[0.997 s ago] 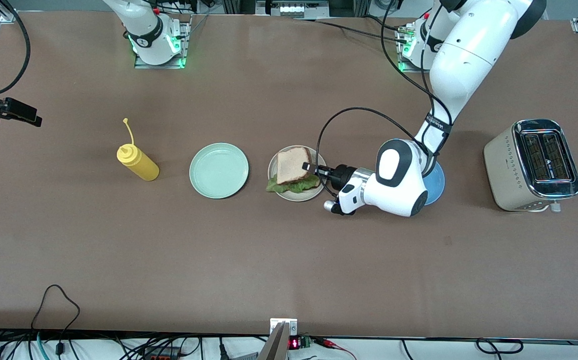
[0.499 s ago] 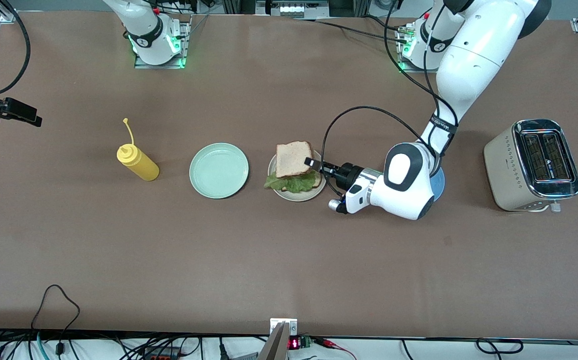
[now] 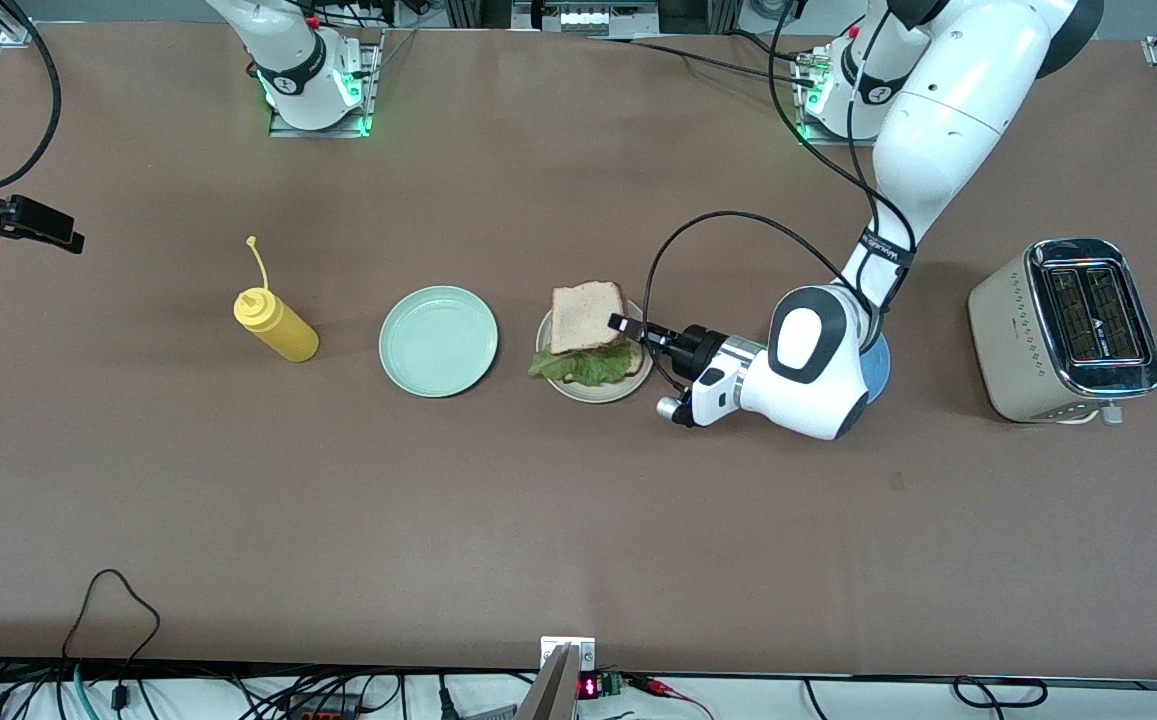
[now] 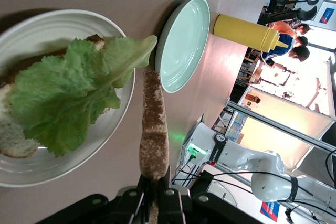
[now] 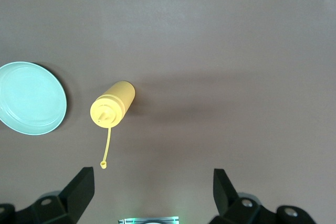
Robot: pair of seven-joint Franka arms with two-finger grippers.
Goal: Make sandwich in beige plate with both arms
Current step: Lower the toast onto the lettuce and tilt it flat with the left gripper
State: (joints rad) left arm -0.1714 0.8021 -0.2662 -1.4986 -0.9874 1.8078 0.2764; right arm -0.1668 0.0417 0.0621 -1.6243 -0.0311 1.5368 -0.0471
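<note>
Pinching bread slice (image 4: 153, 129) edgewise over lettuce (image 4: 68, 98): left fingers (image 4: 140, 199); right fingers (image 5: 84, 184) apart.

You are getting one high front view; both wrist views are sharing the green plate (image 4: 184, 43) and yellow bottle (image 5: 112, 103).

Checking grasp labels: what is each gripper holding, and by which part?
Left gripper pinches the top bread slice by its crust edge. Right gripper holds nothing.
</note>
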